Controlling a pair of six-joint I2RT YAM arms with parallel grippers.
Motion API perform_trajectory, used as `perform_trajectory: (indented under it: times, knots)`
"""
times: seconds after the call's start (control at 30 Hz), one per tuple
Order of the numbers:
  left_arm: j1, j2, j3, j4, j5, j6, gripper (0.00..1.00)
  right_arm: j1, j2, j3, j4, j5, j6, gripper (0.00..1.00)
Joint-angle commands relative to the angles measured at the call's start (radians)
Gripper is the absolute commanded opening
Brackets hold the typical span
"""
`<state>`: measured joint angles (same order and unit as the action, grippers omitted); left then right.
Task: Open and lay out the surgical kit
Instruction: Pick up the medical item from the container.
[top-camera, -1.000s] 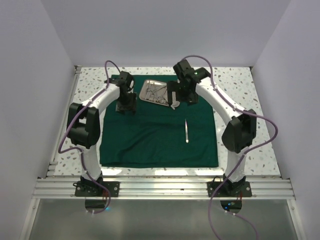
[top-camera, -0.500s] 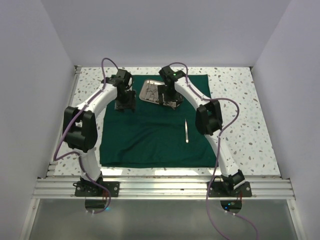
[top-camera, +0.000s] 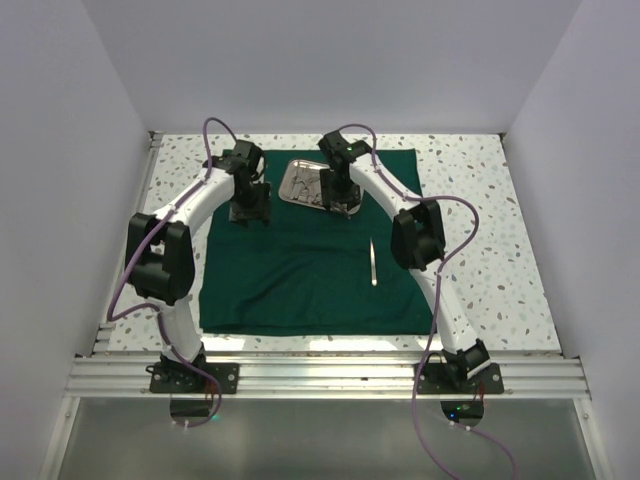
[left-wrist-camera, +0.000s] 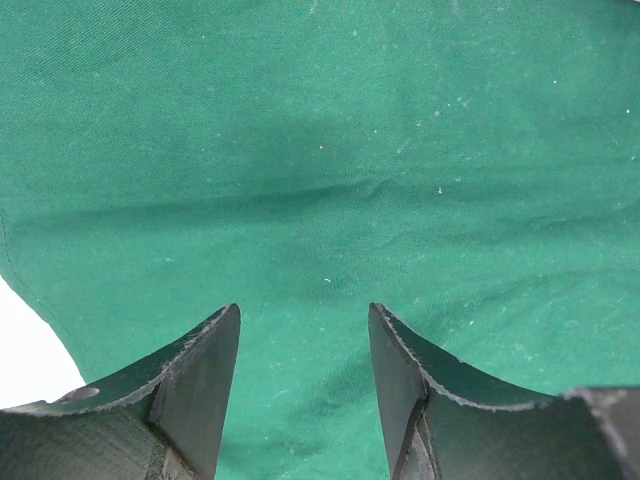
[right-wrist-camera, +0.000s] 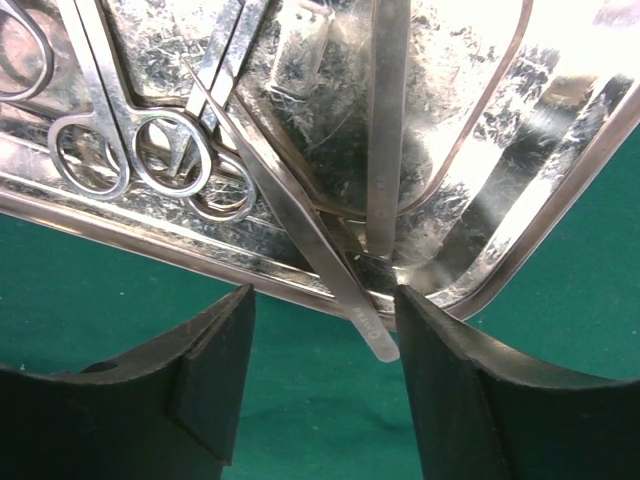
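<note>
My right hand (right-wrist-camera: 322, 310) hangs spread and empty at the rim of the shiny steel tray (right-wrist-camera: 520, 190). The tray sits at the far end of the flat dark green cloth (top-camera: 300, 280) on the bench (top-camera: 480, 240). Scissors (right-wrist-camera: 150, 160) lie jumbled in the tray, and tweezers (right-wrist-camera: 300, 230) jut past its rim. My left hand (left-wrist-camera: 303, 330) gapes, empty, over bare cloth.

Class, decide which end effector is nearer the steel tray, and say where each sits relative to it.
Right. The right end effector hangs over the steel tray's near right corner, fingers open. The left end effector is off to the tray's left, above bare green cloth.
</note>
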<state>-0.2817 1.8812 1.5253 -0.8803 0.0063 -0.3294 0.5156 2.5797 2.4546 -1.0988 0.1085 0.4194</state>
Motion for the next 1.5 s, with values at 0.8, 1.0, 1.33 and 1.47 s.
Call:
perform_trajectory:
  times: [0.8,1.0,1.33,1.47]
  knots:
    - [0.016,0.015,0.016,0.007,-0.003,0.013,0.57,-0.034,0.011,0.037,-0.006,-0.026,0.005,0.0]
    - [0.016,0.013,0.016,0.009,-0.003,0.013,0.56,-0.037,-0.082,0.032,-0.007,-0.03,0.013,0.0]
    - [0.016,0.01,0.01,0.02,-0.003,0.009,0.56,-0.034,-0.397,-0.394,0.085,-0.053,0.013,0.0]
    - [0.015,0.006,0.001,0.026,-0.002,0.007,0.56,-0.023,-0.535,-0.705,0.166,-0.099,-0.007,0.0]
